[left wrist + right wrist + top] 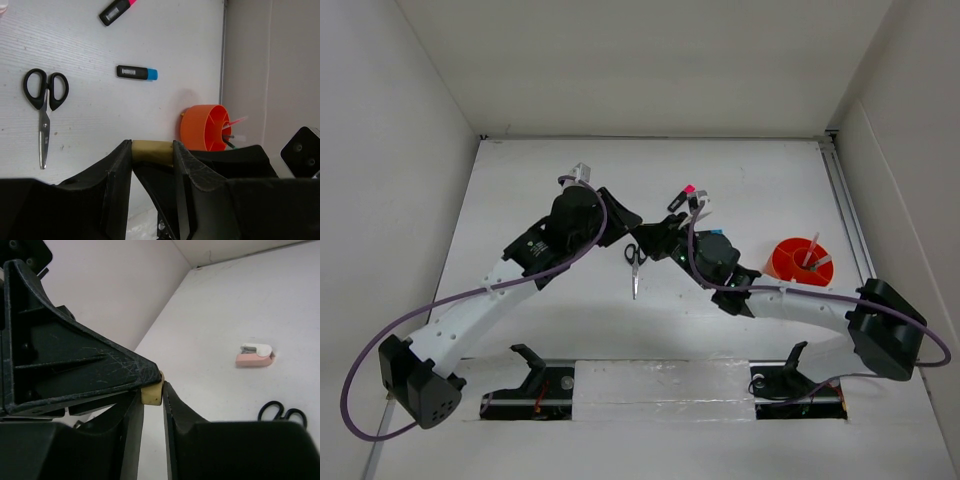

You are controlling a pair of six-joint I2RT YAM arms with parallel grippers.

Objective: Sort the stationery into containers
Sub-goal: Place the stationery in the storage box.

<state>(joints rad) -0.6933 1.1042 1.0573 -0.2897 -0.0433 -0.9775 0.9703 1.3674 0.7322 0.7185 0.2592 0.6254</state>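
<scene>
When I look down from the overhead camera, the left gripper (628,218) and the right gripper (652,240) meet tip to tip above the table (520,180). What sits between their fingers is too small to make out from there. The scissors (634,264) lie just beside the meeting tips. A pink-capped marker (681,197) lies just beyond the right gripper. The orange tub (783,262), with thin pens (810,252) standing in it, is well off to that gripper's outer side.

Through the left wrist camera I see the left fingers (120,170) clamped on a small yellow eraser (151,151), which touches both pads at the very tips. The tub appears just past the right-hand finger. A blue-capped marker (137,73) lies farther ahead of the tips, and the scissors are well out to the left.

Through the right wrist camera I see the right fingers (172,405) pinching the same eraser at their tips, a pad against each side. One finger of the left gripper reaches in from the left and meets the eraser too. A pink-and-white stapler (255,355) lies on the table ahead and to the right of the tips.
</scene>
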